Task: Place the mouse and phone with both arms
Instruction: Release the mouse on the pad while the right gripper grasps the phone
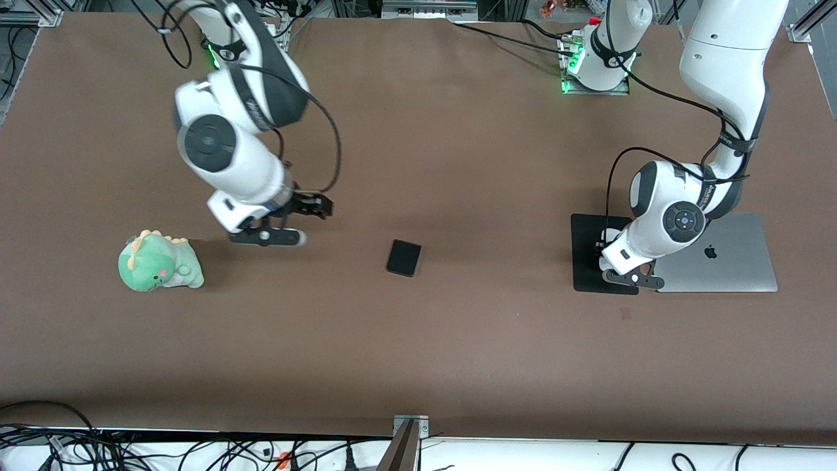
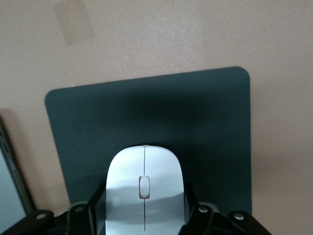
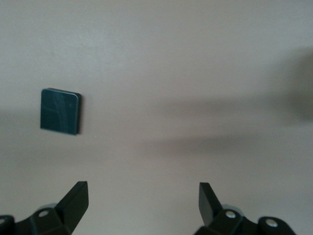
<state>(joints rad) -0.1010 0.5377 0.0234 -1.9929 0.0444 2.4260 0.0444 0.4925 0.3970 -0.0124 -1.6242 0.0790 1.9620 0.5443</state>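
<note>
The white mouse [image 2: 145, 166] sits between the fingers of my left gripper [image 2: 145, 193], which is opening low over the black mouse pad [image 2: 210, 122]. In the front view the left gripper [image 1: 631, 278] hides the mouse, over the pad [image 1: 586, 261]. The black phone [image 1: 403, 258] lies flat on the brown table near the middle; it also shows in the right wrist view [image 3: 59, 110]. My right gripper [image 1: 268, 237] is open and empty over bare table between the phone and a plush toy, its jaws wide apart in the right wrist view [image 3: 143, 188].
A closed silver laptop [image 1: 726, 255] lies beside the mouse pad toward the left arm's end. A green dinosaur plush [image 1: 159, 263] sits toward the right arm's end. A strip of tape [image 2: 73, 20] is stuck on the table near the pad.
</note>
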